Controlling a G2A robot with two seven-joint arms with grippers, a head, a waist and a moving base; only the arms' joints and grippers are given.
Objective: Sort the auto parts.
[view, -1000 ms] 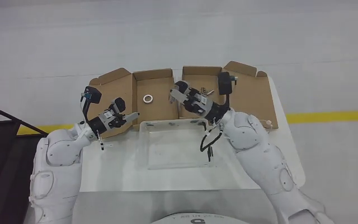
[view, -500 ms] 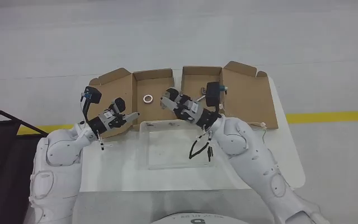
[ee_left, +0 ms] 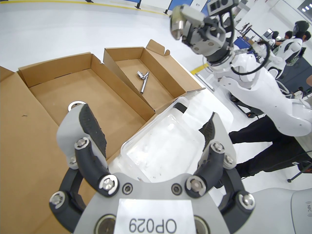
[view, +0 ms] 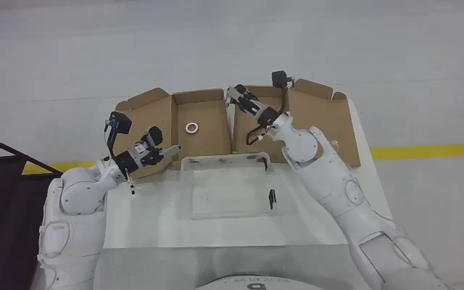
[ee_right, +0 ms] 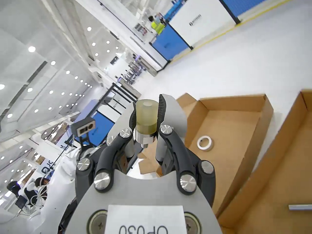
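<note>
Two cardboard boxes sit side by side on the desk [view: 362, 196], and my right end effector [ee_right: 147, 109] hangs high over the far end of the wall they share. It is clamped on a capped plug [ee_right: 145, 122], amber plastic on top and a threaded metal stub below, pinched across the plastic. My left end effector [ee_left: 147, 118] is spread wide with nothing in it, above the near flap of the left box [ee_left: 102, 98], beside the clear tray [view: 225, 157].

My worry is the release. The plug is well above the cardboard and almost over the dividing wall, so letting go from there could bounce it out or tip it into the wrong box. The cap also looks smooth, so it may slide in the pads if the wrist swings fast.

Count: one ring [view: 191, 127] in the left box; what I take to be two metal rods [ee_left: 143, 81], touching, in the right box [ee_left: 158, 91]; one plug in grip; one tray; two small dark pieces [view: 272, 198] at the tray's right edge, inside or outside I cannot tell.
</note>
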